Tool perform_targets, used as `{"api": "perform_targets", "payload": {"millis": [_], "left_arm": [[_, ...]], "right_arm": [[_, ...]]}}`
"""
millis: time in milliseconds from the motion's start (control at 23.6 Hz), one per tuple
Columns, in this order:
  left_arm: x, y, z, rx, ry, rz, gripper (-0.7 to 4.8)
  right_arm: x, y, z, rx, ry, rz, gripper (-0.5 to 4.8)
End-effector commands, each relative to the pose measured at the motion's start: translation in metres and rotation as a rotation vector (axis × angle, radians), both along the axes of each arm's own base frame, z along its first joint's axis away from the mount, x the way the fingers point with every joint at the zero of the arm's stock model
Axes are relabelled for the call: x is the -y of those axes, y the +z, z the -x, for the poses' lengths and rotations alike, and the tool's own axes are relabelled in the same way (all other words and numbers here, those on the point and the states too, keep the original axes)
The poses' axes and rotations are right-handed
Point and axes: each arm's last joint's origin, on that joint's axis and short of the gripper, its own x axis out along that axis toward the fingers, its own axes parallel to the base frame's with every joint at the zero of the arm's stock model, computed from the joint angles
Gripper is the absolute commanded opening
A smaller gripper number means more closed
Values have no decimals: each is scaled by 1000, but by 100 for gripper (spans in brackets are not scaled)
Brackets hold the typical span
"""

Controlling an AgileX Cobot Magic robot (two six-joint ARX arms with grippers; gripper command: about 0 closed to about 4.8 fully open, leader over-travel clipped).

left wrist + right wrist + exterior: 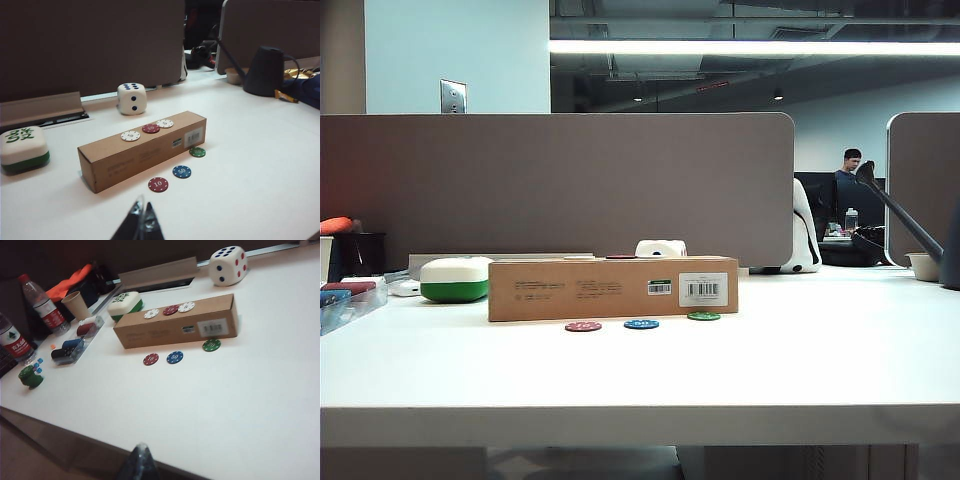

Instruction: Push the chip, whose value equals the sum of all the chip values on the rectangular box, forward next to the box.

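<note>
The rectangular box (613,288) is a long brown carton lying across the table, with two white chips and one red chip (150,128) on its top. The green chip (703,316) lies flat right at the box's front face, below the barcode label (213,328). A blue chip (182,171) and a red chip (158,184) lie farther from the box, toward the front. My left gripper (142,207) is shut and empty, high above the table and well back from the red chip. My right gripper (141,447) is shut and empty over the table's near edge, far from the chips. No arm shows in the exterior view.
A large die (132,98) stands behind the box and a white-and-green rounded case (22,147) to its left. On the left side are a tray of chips (75,342), a paper cup (75,304), bottles (47,307) and a green chip stack (31,376). A black cone-shaped object (264,70) stands far right.
</note>
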Motion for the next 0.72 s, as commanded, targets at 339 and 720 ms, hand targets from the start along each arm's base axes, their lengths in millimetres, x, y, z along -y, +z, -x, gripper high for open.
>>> {"api": "perform_targets", "payload": {"millis": [339, 720], "left_arm": [[0, 3, 0, 23, 1, 6, -5], [-12, -4, -5, -4, 230, -99, -5]], "right_arm": [[0, 4, 1, 34, -3, -15, -6], [0, 4, 1, 34, -1, -15, -6]]}}
